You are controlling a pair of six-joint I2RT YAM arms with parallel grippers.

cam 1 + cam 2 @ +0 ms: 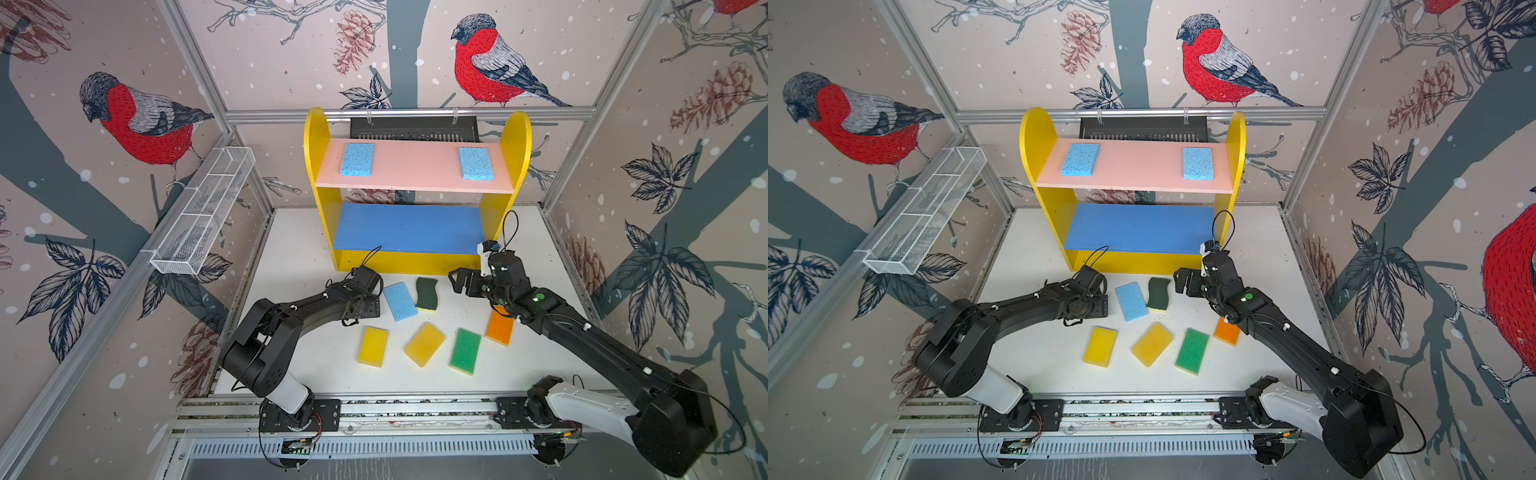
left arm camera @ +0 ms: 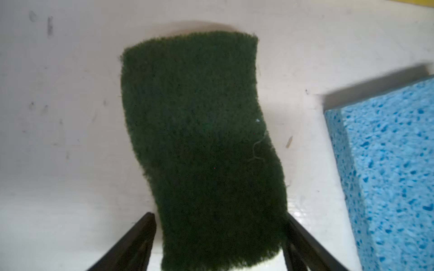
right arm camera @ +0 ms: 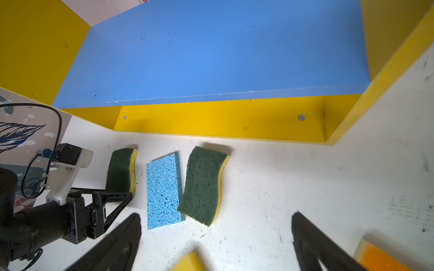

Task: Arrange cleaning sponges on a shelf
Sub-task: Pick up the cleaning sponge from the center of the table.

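In both top views, the shelf [image 1: 415,172] stood at the back of the worktop [image 1: 299,249]. Two light blue sponges [image 1: 356,159] lay on its pink top board, and the blue middle board was bare. Six sponges showed loose in front of it, among them a third blue sponge [image 1: 400,301] and a dark-green sponge [image 1: 427,294] touching it. My right end effector [image 1: 457,281] hung just beside those two, jaws wide and empty.

From the left wrist, my left end effector [image 2: 218,217] straddled a second dark-green sponge [image 2: 199,140] lying flat on the worktop. Its fingers [image 2: 141,234] stood apart on either side of the sponge's near end, not visibly squeezing it.

From the right wrist, that sponge sat just in front of the shelf's yellow base, near the blue one.

I judged this to be the pick-up of the second dark-green sponge. The next move called for pinching its sides, lifting it clear, and carrying it to the empty blue board without clipping the pink board above.
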